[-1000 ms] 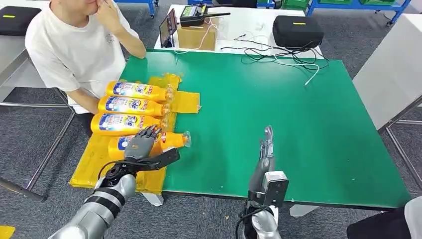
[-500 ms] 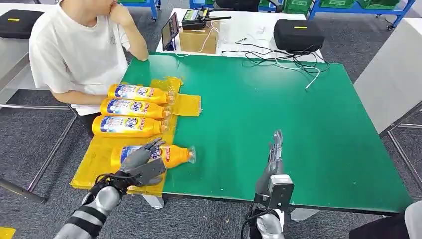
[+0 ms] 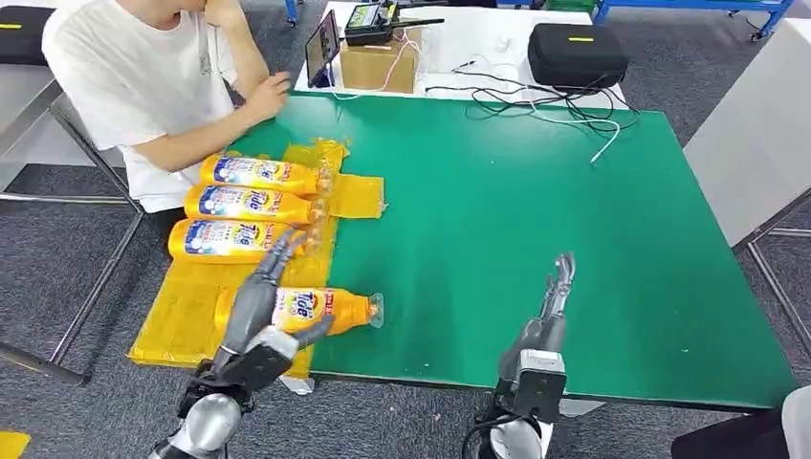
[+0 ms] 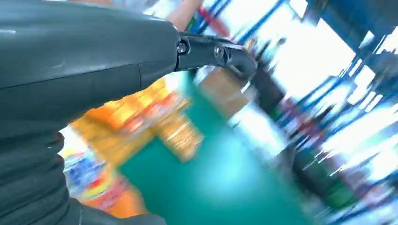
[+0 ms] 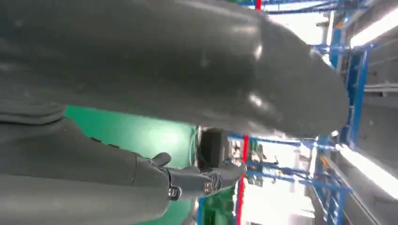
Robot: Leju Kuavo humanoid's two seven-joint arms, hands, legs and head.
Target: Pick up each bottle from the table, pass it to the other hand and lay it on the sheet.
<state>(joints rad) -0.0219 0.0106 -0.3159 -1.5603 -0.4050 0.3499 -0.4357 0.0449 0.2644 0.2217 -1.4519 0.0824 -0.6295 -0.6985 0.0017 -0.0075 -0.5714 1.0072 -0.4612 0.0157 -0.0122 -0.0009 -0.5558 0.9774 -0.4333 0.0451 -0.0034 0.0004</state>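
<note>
Bottle (image 3: 320, 308) lies on sheet (image 3: 182, 316), looks full, slick; I'd grip its body | left hand (image 3: 256, 298) spread, empty | right hand (image 3: 553, 301) spread, empty

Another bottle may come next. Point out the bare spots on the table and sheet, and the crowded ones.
Bare: the green table from the yellow plastic sheet to its right edge, apart from the right hand; also the sheet's front-left corner. Crowded: three orange detergent bottles side by side, a fourth orange bottle beside the left hand.
</note>
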